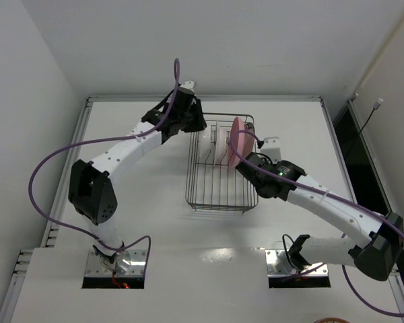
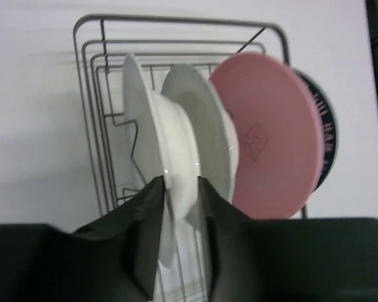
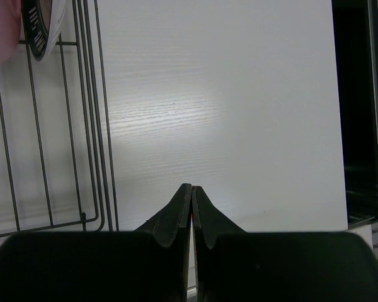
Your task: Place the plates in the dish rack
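All four plates were pictured standing on edge at the far end of the rack, which was set on the desk. One whitish plate stood loose between the opening left fingers, close against a second whitish plate, with the pink plate and the patterned plate ranged beyond. The right fingers were pressed together, empty, over the desk beside the rack. Trouble was judged possible: a plate let go before being seated between tines could be tipped onto its neighbours, and the rack could be dragged by a snagged withdrawal.
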`<state>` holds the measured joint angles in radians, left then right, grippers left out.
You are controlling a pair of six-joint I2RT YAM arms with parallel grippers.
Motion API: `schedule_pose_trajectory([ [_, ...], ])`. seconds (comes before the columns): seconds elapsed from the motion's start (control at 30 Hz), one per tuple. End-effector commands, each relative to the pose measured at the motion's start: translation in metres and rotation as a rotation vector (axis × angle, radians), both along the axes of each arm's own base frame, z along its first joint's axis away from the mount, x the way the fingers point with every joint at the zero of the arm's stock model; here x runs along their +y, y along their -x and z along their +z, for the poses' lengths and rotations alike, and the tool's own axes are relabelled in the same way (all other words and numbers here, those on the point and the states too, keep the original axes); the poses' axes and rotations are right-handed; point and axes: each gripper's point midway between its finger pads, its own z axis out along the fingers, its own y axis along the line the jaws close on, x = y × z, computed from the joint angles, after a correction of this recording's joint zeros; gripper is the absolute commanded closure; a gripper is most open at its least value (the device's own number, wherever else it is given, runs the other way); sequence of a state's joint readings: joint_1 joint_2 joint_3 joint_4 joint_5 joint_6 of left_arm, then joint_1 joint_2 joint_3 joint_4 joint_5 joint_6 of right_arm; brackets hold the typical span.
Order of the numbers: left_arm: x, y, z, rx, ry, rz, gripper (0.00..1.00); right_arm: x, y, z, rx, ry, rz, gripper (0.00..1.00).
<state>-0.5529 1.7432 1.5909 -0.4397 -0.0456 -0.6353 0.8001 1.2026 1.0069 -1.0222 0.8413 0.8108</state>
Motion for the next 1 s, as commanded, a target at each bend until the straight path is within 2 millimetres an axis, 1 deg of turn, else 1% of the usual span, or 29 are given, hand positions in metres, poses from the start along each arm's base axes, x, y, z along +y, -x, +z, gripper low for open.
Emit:
schedule_pose_trajectory([
  [0.0,-0.024,-0.006,0.060,-0.131,0.046,-0.039,0.73,-0.003,-0.004,0.004,-0.029,0.009,-0.018,1.00],
  [0.03,-0.032,-0.002,0.062,-0.132,0.041,-0.048,0.68,-0.003,-0.004,0.004,-0.029,0.009,-0.018,1.00],
  [0.1,-0.038,-0.003,0.063,-0.128,0.027,-0.064,0.58,-0.002,-0.004,0.003,-0.023,0.003,-0.015,1.00],
  [0.13,-0.044,-0.001,0.059,-0.121,0.022,-0.075,0.56,-0.002,-0.004,0.003,-0.023,0.003,-0.015,1.00],
  [0.17,-0.043,-0.001,0.062,-0.123,0.024,-0.075,0.54,-0.002,-0.004,0.003,-0.023,0.003,-0.015,1.00],
  [0.2,-0.044,-0.002,0.057,-0.116,0.019,-0.075,0.53,-0.002,-0.004,0.003,-0.023,0.003,-0.015,1.00],
  [0.23,-0.044,-0.002,0.057,-0.116,0.019,-0.075,0.52,-0.002,-0.004,0.003,-0.023,0.003,-0.015,1.00],
  [0.27,-0.045,-0.003,0.052,-0.107,0.013,-0.075,0.49,-0.002,-0.004,0.003,-0.023,0.003,-0.015,1.00],
  [0.37,-0.045,-0.002,0.050,-0.099,0.008,-0.076,0.49,-0.002,-0.004,0.003,-0.023,0.003,-0.015,1.00],
  [0.4,-0.046,-0.004,0.045,-0.092,0.002,-0.076,0.49,-0.003,-0.003,0.001,-0.016,0.010,-0.015,1.00],
  [0.47,-0.045,-0.004,0.045,-0.095,-0.004,-0.081,0.48,-0.003,-0.002,0.002,-0.023,0.003,-0.015,1.00],
  [0.5,-0.046,-0.005,0.040,-0.087,-0.010,-0.081,0.48,-0.003,-0.002,0.002,-0.023,0.003,-0.015,1.00],
  [0.63,-0.042,-0.004,0.035,-0.074,-0.031,-0.066,0.48,-0.003,-0.002,0.002,-0.023,0.003,-0.015,1.00],
  [0.67,-0.035,-0.004,0.031,-0.063,-0.057,-0.043,0.48,-0.003,-0.002,0.002,-0.023,0.003,-0.015,1.00],
  [0.73,-0.028,-0.007,0.038,-0.080,-0.066,0.000,0.48,-0.003,-0.002,0.002,-0.023,0.003,-0.015,1.00],
  [0.77,-0.015,-0.007,0.045,-0.086,-0.080,0.070,0.48,-0.003,-0.002,0.002,-0.023,0.003,-0.015,1.00],
  [0.8,-0.006,-0.009,0.042,-0.086,-0.112,0.108,0.48,-0.003,-0.002,0.002,-0.023,0.003,-0.015,1.00],
  [0.83,0.002,-0.008,0.045,-0.084,-0.110,0.156,0.48,-0.003,-0.002,0.002,-0.023,0.003,-0.015,1.00],
  [0.87,0.019,-0.011,0.047,-0.082,-0.130,0.210,0.48,-0.003,-0.002,0.002,-0.023,0.003,-0.015,1.00],
  [0.9,0.034,-0.018,0.044,-0.068,-0.132,0.247,0.48,-0.003,-0.002,0.002,-0.023,0.003,-0.015,1.00],
  [0.93,0.041,-0.020,0.043,-0.060,-0.139,0.262,0.48,-0.003,-0.002,0.002,-0.023,0.003,-0.015,1.00],
  [0.97,0.050,-0.022,0.037,-0.040,-0.142,0.284,0.49,-0.005,-0.001,0.000,-0.016,0.010,-0.015,1.00],
])
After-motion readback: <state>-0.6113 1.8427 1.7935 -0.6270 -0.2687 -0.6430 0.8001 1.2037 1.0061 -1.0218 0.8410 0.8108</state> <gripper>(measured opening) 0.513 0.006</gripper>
